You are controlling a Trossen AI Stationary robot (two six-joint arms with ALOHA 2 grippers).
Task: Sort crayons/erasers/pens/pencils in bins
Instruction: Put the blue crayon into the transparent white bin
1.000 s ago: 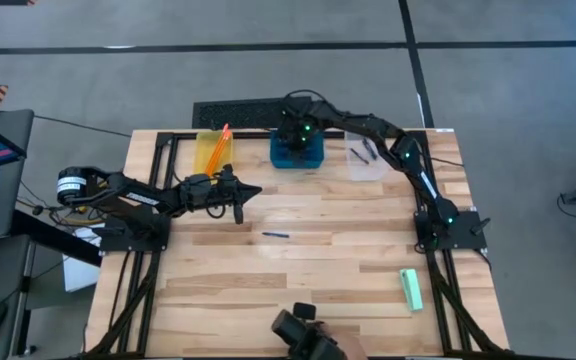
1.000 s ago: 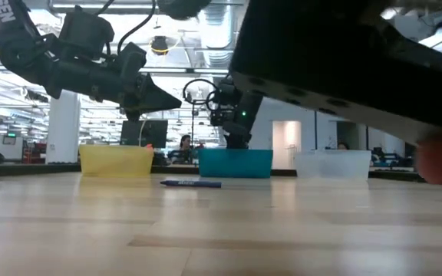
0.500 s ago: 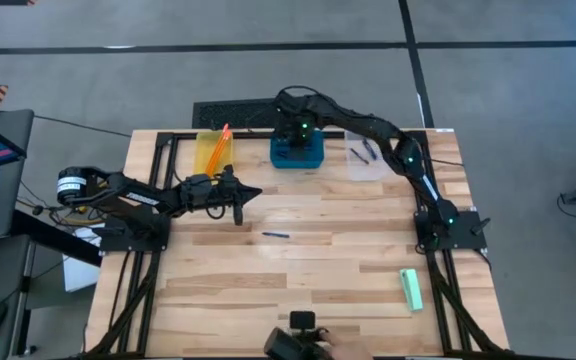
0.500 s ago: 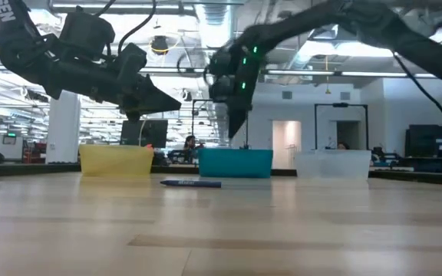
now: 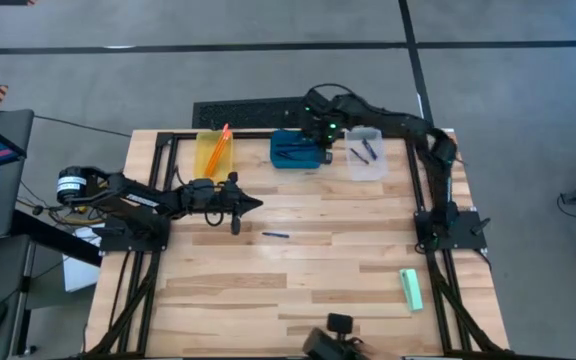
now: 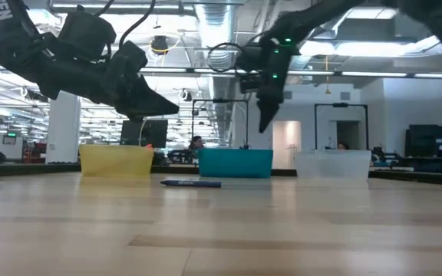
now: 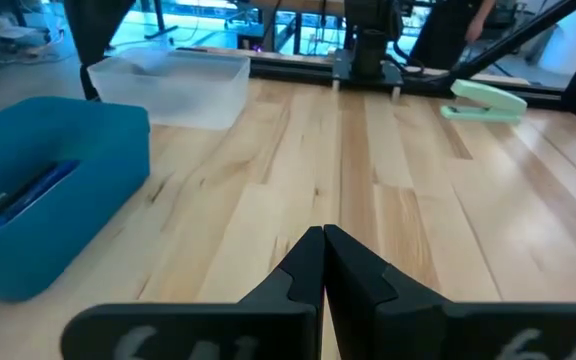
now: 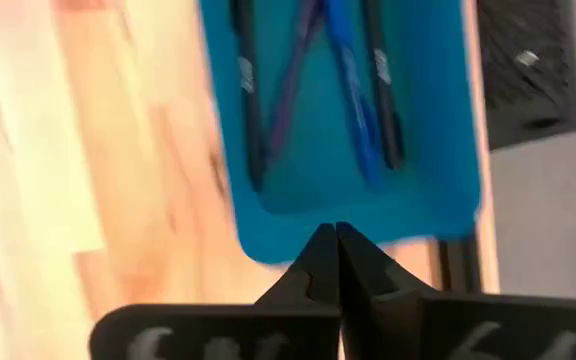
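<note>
Right gripper (image 5: 326, 150) up in the air beside the blue bin (image 5: 297, 151), fingers pressed tight together, nothing between them. Probably empty because the drop into that bin is done. Four dark pens (image 8: 313, 75) lying inside the blue bin (image 8: 438, 120), blue and purplish, some crossed over each other.

Left gripper (image 5: 236, 203) hanging over the left side of the desk (image 5: 308, 280), pinched shut too, holding nothing. Probably waiting there, close to the next thing to grab.

One more pen (image 5: 275, 234) flat on the desk, near the middle, just past the left gripper. Short, slim and dark blue. Not sorted yet.

Orange pencils (image 5: 218, 145) leaning in the yellow bin (image 5: 205, 162), long and thin, poking over the rim. A couple of dark sticks in the clear bin (image 5: 366, 166).

Mint-green stapler (image 5: 411, 288) flat near the right edge of the desk, well apart from the bins. Wide and blocky, so an easy shape to pinch across.
</note>
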